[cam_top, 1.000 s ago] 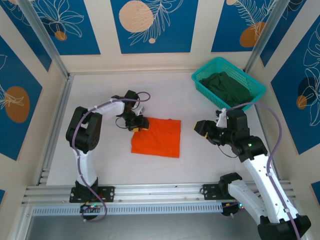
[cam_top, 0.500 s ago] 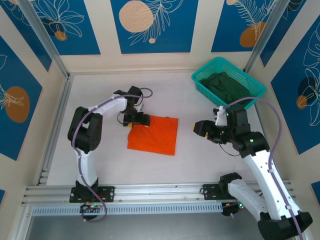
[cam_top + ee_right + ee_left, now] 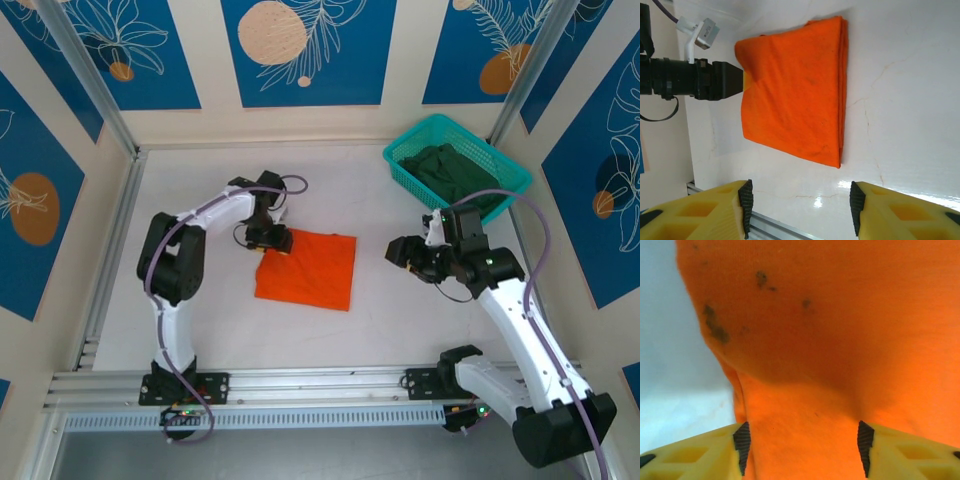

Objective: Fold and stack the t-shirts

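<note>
The orange t-shirt [image 3: 305,270] lies folded into a rectangle on the white table, left of centre. My left gripper [image 3: 275,240] is at its far left corner. In the left wrist view the orange cloth [image 3: 840,340] runs from pad to pad of that gripper [image 3: 804,447]. The right gripper [image 3: 400,252] hovers to the right of the shirt, apart from it, jaws open with bare table between them [image 3: 800,207]. Its wrist view shows the whole orange shirt [image 3: 795,90]. The dark green t-shirt [image 3: 455,172] sits crumpled in the basket.
The teal mesh basket [image 3: 404,172] stands at the back right corner. The black and white left arm [image 3: 690,80] reaches onto the shirt's corner. Aluminium rails [image 3: 300,385] run along the near edge, and walls close in the other three sides.
The orange shirt slid a little to the left and farther back with the left gripper at its corner. The right arm shifted slightly, its gripper still open.
</note>
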Action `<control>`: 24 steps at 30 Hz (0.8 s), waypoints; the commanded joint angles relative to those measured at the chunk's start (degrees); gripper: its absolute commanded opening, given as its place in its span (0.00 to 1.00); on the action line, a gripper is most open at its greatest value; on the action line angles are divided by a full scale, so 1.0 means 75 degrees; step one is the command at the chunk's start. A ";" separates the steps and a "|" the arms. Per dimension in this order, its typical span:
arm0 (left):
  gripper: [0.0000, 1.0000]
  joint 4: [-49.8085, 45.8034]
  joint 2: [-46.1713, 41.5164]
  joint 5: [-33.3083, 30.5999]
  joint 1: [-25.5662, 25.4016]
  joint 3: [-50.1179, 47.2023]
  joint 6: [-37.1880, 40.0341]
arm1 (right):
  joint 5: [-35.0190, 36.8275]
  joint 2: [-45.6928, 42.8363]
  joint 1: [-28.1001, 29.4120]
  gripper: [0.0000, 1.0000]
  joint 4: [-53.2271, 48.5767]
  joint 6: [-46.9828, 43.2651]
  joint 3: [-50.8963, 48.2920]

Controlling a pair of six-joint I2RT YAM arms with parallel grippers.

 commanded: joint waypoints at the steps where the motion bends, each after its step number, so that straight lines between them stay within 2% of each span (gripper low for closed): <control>1: 0.50 0.0105 0.0570 -0.0490 -0.0004 0.0170 0.0160 | -0.0311 0.0245 -0.0019 0.55 -0.0009 0.0337 0.0100; 4: 0.34 0.0147 0.0864 -0.0965 -0.0004 0.0455 0.0043 | -0.0335 0.0325 0.0014 0.54 -0.0095 0.0330 0.0215; 7: 0.19 -0.0145 0.1103 -0.1906 0.0069 0.0902 0.0034 | -0.0249 0.0319 0.0008 0.54 -0.0270 0.0299 0.0350; 11: 0.17 -0.0287 0.1193 -0.2606 0.0505 0.1226 0.0345 | -0.0263 0.0313 0.0008 0.53 -0.0551 0.0261 0.0529; 16: 0.14 -0.0334 0.1251 -0.3257 0.1569 0.1710 0.0905 | -0.0125 0.0335 0.0000 0.53 -0.1128 0.0127 0.0954; 19: 0.13 -0.0502 0.1546 -0.3526 0.2169 0.2501 0.1192 | -0.0034 0.0443 -0.0033 0.53 -0.1523 0.0042 0.1287; 24: 0.13 -0.0866 0.2353 -0.4235 0.2719 0.4280 0.1776 | 0.0032 0.0849 -0.0106 0.52 -0.2267 -0.0088 0.1917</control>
